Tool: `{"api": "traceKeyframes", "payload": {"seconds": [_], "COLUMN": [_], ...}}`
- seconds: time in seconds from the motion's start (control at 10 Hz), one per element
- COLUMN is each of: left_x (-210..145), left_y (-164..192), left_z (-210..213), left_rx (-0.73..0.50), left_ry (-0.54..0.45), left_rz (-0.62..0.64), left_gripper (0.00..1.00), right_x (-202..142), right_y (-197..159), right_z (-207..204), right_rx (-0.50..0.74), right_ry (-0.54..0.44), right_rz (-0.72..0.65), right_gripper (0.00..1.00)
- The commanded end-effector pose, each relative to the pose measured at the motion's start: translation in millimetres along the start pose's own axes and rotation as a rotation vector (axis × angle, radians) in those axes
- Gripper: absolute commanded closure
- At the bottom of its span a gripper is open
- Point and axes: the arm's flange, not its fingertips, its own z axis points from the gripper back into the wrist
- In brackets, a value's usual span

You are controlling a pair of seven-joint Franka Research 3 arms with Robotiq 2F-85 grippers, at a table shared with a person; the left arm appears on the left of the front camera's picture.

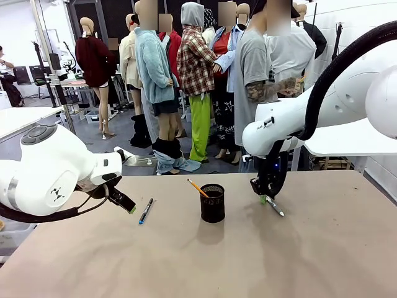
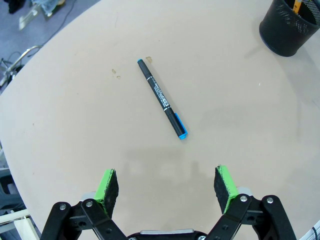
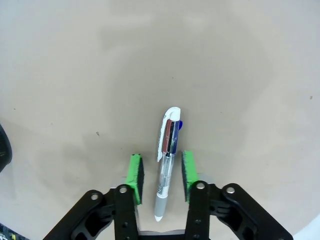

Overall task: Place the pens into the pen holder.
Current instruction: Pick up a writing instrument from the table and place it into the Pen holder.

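Note:
The black mesh pen holder (image 1: 212, 203) stands mid-table with an orange pen (image 1: 197, 187) leaning out of it. A dark pen with a blue end (image 1: 146, 211) lies flat to its left. My left gripper (image 1: 127, 205) hovers beside that pen; in the left wrist view the gripper (image 2: 169, 182) is open, with the dark pen (image 2: 162, 98) ahead of its pads and the pen holder (image 2: 289, 27) at the top right. My right gripper (image 1: 263, 197) is down on the table over a silvery pen (image 1: 275, 207). In the right wrist view the silvery pen (image 3: 167, 150) lies between the narrowed pads of the gripper (image 3: 161, 170), with a slim gap on each side.
A person stands at the far edge of the table, behind my right arm. The tan tabletop (image 1: 298, 254) is bare toward the front and right. The holder's dark rim (image 3: 2, 150) shows at the left edge of the right wrist view.

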Motion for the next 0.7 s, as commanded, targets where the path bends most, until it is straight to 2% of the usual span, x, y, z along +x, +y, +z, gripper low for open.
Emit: {"api": "traceKeyframes", "payload": {"seconds": [0.0, 0.4, 0.6], "left_x": [-0.3, -0.3, -0.3], "left_y": [1.7, 1.7, 1.7], "left_z": [0.9, 0.9, 0.9], "left_rx": [0.0, 0.0, 0.0], "left_ry": [-0.002, -0.002, -0.002], "left_rz": [0.005, 0.005, 0.005], "left_gripper": [0.0, 0.0, 0.0], "right_x": [-2.0, -5.9, -21.1], "right_y": [0.4, 1.9, 8.4], "right_z": [-10.4, -7.5, 11.9], "right_rx": [-0.036, -0.055, 0.006], "right_ry": [-0.007, 0.0, -0.036], "right_rz": [-0.023, -0.007, 0.071], "right_gripper": [1.0, 1.0, 1.0]}}
